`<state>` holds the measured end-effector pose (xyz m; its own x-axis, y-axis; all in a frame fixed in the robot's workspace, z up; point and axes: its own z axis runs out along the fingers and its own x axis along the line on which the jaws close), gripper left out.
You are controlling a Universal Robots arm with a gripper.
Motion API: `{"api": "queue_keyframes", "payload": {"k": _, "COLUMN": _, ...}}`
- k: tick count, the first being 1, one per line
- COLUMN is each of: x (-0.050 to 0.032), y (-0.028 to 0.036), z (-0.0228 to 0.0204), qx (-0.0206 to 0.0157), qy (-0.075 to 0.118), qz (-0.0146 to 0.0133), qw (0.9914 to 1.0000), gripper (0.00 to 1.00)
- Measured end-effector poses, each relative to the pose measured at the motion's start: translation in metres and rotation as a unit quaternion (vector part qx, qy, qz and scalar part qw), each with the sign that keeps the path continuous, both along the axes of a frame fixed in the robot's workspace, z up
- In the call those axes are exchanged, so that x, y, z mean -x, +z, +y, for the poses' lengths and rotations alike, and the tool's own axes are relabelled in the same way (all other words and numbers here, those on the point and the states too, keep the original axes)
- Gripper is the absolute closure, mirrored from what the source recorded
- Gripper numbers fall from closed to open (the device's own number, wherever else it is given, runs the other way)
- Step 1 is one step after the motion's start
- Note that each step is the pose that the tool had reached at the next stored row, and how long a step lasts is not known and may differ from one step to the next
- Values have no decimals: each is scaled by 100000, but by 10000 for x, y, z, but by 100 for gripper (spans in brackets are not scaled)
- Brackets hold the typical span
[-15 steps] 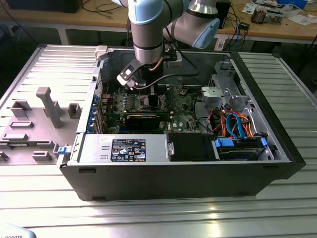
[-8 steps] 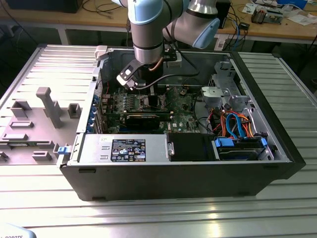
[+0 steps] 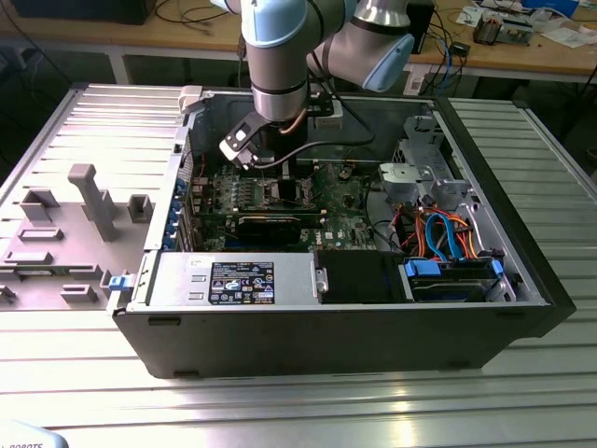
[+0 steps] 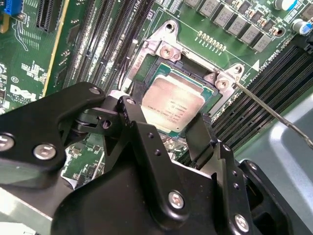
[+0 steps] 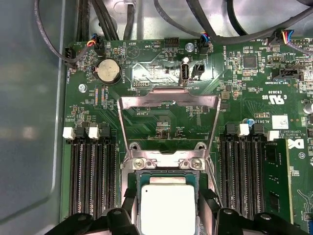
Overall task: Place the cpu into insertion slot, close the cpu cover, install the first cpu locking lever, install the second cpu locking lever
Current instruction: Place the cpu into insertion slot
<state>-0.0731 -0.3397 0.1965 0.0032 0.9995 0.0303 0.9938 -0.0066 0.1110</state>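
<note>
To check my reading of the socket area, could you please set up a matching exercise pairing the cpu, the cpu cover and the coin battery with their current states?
Things:
1. cpu
2. cpu cover
3. coin battery

States:
A. swung open, green board showing through its window
B. round and silver, seated on the green board
C. silver face up at the insertion slot

Pairs: 1-C; 2-A; 3-B

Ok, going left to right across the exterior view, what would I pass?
Grey blocks → robot wrist → drive cage → case wall.
</note>
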Motion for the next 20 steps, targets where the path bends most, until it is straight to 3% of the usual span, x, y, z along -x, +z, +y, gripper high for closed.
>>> {"api": "queue_keyframes", "payload": {"k": 4, "x": 0, "y": 53, "z": 0, "qx": -5, "qy": -5, "qz": 3, "qw": 100000, "gripper": 39}}
{"api": "queue_keyframes", "payload": {"k": 6, "x": 0, "y": 119, "z": 0, "qx": -9, "qy": -4, "qz": 17, "qw": 100000, "gripper": 39}}
{"api": "queue_keyframes", "payload": {"k": 10, "x": -5, "y": 218, "z": -1, "qx": -6, "qy": 0, "qz": 292, "qw": 100000, "gripper": 40}}
{"api": "queue_keyframes", "payload": {"k": 11, "x": -15, "y": 230, "z": 0, "qx": -6, "qy": -6, "qz": 490, "qw": 99999, "gripper": 40}}
{"api": "queue_keyframes", "payload": {"k": 12, "x": -49, "y": 241, "z": 0, "qx": -13, "qy": 0, "qz": 1320, "qw": 99991, "gripper": 53}}
{"api": "queue_keyframes", "payload": {"k": 14, "x": -92, "y": 247, "z": -1, "qx": -10, "qy": -7, "qz": 2412, "qw": 99971, "gripper": 59}}
{"api": "queue_keyframes", "payload": {"k": 15, "x": -106, "y": 247, "z": -1, "qx": -20, "qy": 1, "qz": 2774, "qw": 99962, "gripper": 65}}
{"api": "queue_keyframes", "payload": {"k": 20, "x": -111, "y": 247, "z": 0, "qx": -15, "qy": -12, "qz": 3331, "qw": 99944, "gripper": 89}}
